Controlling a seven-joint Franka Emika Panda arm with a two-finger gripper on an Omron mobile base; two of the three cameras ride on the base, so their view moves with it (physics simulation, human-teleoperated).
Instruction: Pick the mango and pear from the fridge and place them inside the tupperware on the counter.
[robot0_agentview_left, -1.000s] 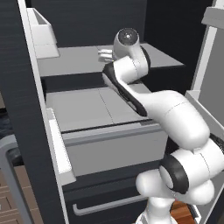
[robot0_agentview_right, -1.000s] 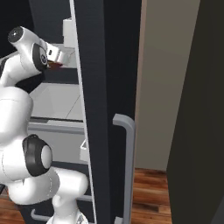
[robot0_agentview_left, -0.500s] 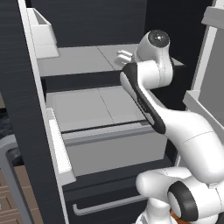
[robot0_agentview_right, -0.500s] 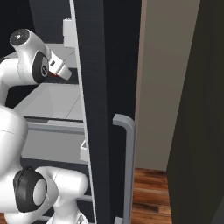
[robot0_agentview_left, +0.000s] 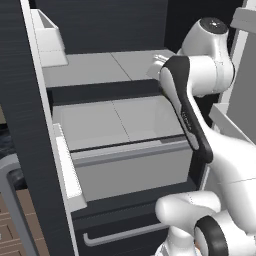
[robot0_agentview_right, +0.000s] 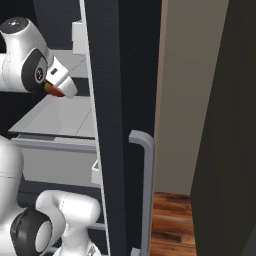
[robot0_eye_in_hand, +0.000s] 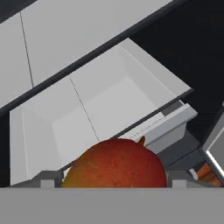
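A red-orange mango (robot0_eye_in_hand: 116, 164) sits between my gripper's (robot0_eye_in_hand: 113, 178) fingers, low in the hand view. In the right base view the mango (robot0_agentview_right: 51, 90) peeks out under the white hand, and the gripper (robot0_agentview_right: 56, 88) is shut on it above the fridge's grey shelf. The dark fridge (robot0_agentview_left: 30, 125) stands open, with a light grey drawer (robot0_agentview_left: 125, 120) pulled out below the hand. In the hand view that drawer (robot0_eye_in_hand: 87, 109) holds nothing. The pear, the tupperware and the counter are out of view.
The open fridge door (robot0_agentview_right: 120, 100) with its silver bar handle (robot0_agentview_right: 145, 190) stands close on the arm's right. White door bins (robot0_agentview_left: 47, 37) hang on the left door. A lower drawer handle (robot0_agentview_left: 125, 232) and wooden floor (robot0_agentview_right: 172, 220) lie below.
The arm has swung to the right and drawn back from the shelf, carrying the mango with it. The hand now hangs over the open drawer's side.
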